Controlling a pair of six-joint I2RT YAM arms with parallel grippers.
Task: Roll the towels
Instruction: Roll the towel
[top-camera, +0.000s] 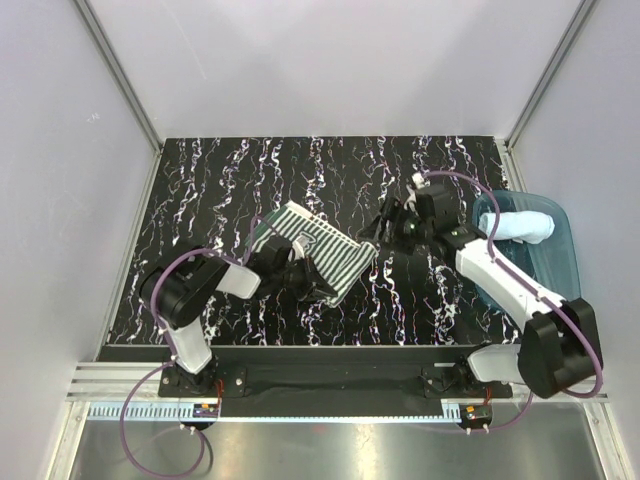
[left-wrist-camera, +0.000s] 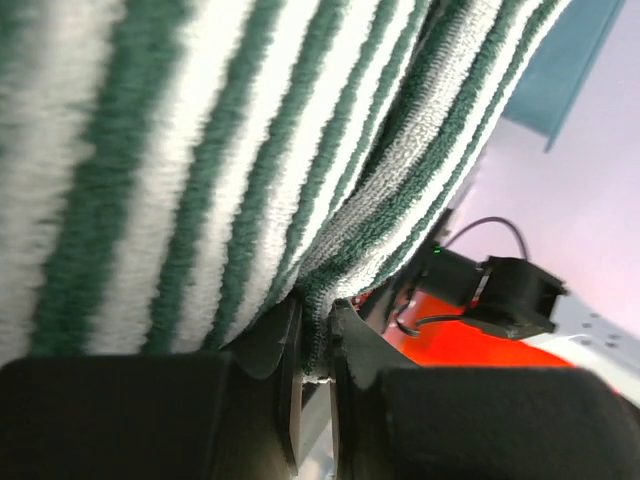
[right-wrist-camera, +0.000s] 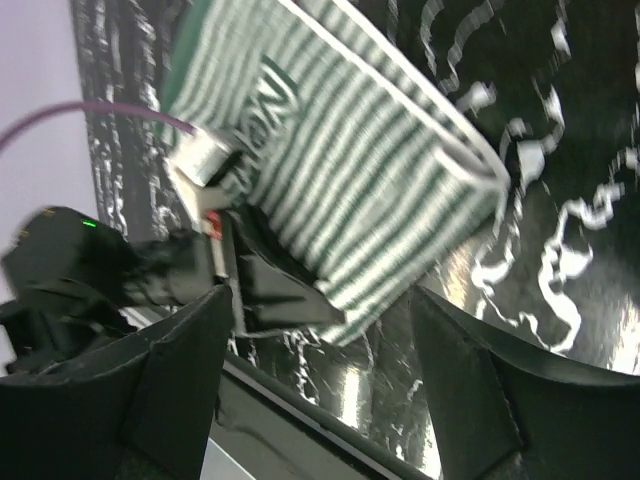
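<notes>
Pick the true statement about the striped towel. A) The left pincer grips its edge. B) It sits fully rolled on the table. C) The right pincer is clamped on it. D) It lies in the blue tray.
A: the left wrist view shows the left pincer shut on an edge of the striped towel; the right pincer stands open.

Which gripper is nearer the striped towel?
Left. The left gripper is clamped on an edge of the striped towel; the right gripper is open, close beside the towel's opposite corner.
</notes>
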